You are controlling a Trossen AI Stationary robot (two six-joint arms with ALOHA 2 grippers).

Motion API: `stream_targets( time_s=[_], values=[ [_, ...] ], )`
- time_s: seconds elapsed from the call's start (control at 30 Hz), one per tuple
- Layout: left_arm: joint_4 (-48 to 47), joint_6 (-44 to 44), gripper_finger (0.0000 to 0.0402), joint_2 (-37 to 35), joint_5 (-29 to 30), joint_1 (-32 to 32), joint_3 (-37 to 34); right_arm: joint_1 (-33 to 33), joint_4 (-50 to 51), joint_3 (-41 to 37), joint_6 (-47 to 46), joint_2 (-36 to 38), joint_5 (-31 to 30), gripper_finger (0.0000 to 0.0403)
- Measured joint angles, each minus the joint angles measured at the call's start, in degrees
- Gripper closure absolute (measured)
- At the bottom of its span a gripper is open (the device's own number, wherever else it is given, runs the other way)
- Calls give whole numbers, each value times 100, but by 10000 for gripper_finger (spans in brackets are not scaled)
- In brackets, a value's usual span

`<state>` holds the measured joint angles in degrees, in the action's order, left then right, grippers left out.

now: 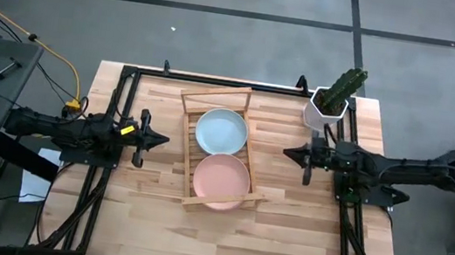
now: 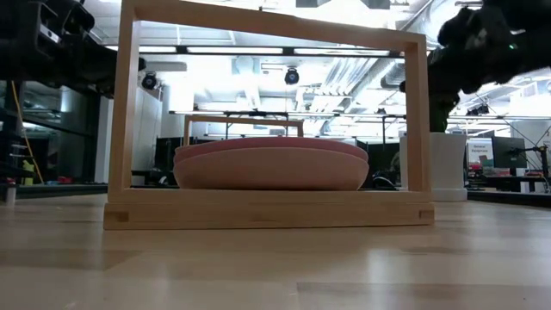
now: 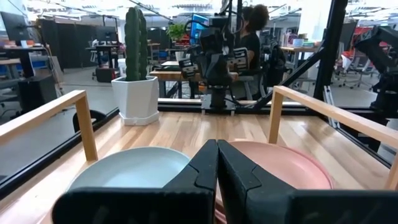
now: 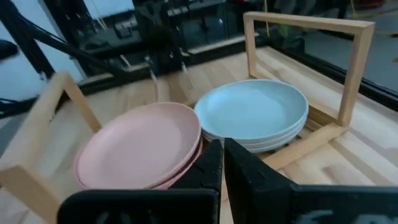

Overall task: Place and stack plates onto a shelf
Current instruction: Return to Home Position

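The plates (image 1: 221, 180) on the centre shelf (image 1: 185, 148) look stiff and slippery, so you should grip one by its rim; the left gripper (image 1: 164, 140) and right gripper (image 1: 287, 152) are both pressed together, empty.

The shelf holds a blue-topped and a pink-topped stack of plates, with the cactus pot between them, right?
No. The high view shows the cactus pot off the shelf, on the table's far right corner. The blue-topped stack and pink-topped stack are on the shelf.

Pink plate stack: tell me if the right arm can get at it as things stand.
Probably yes: the right hand hangs beside the shelf, and the pink stack lies uncovered, with nothing standing over it.
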<state>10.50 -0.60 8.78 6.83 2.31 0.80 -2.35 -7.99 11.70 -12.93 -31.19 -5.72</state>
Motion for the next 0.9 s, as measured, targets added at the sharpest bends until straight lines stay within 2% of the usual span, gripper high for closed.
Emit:
stream_targets(
  time_s=[0.2,0.43,0.57,0.7,0.9],
  values=[
    [-39,24,401,4,2,-2,0,-39,7,-418,87,804,134,403],
    [-41,33,401,4,0,-2,0,-13,23,-757,264,1409,179,403],
    [-39,33,401,4,0,-2,0,18,30,-1118,247,1648,184,403],
    [-40,35,401,4,0,-2,0,20,280,-1112,241,1773,177,403],
    [-39,37,401,4,0,-2,0,20,401,-1114,798,1785,277,403]
  ],
)
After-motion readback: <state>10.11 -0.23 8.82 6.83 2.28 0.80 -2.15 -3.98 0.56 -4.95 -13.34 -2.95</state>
